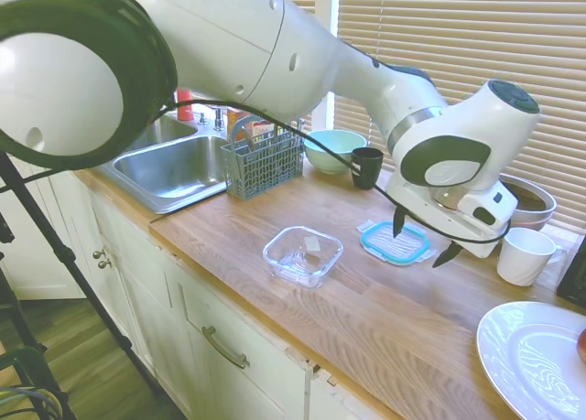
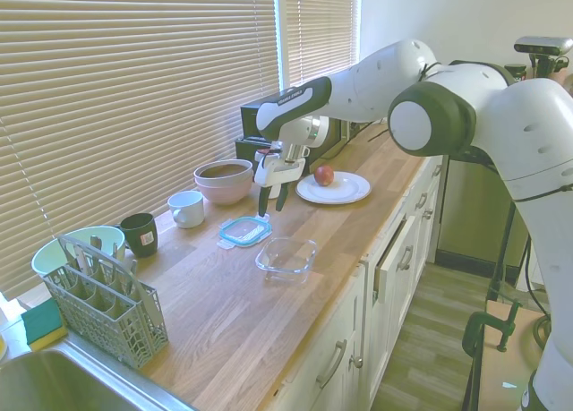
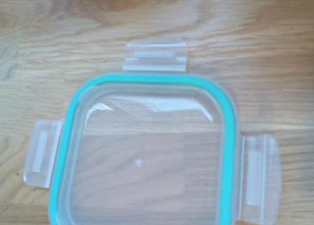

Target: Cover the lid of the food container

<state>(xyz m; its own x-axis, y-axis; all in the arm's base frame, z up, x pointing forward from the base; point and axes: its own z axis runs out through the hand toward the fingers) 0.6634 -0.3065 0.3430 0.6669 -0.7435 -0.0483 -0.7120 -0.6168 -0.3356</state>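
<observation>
right under the wrist camera lies the lid (image 3: pixel 152 156), flat on the wooden countertop (image 1: pixel 366 301), its teal rim and three of its clear snap tabs in view (the fourth is cut off by the frame). the gripper (image 1: pixel 423 239) hangs just above it with its dark fingers spread apart and nothing between them. the food container (image 1: pixel 302 254) sits near the lid, toward the counter's front edge, uncovered and apart from it.

the risk, as i judge it, is the grasp itself: the lid lies flush on the wood, so fingers coming straight down could press on its clear face or skid off the rim and nudge it sideways toward the white mug (image 1: pixel 525 255). a tab may flex and slip out.
</observation>
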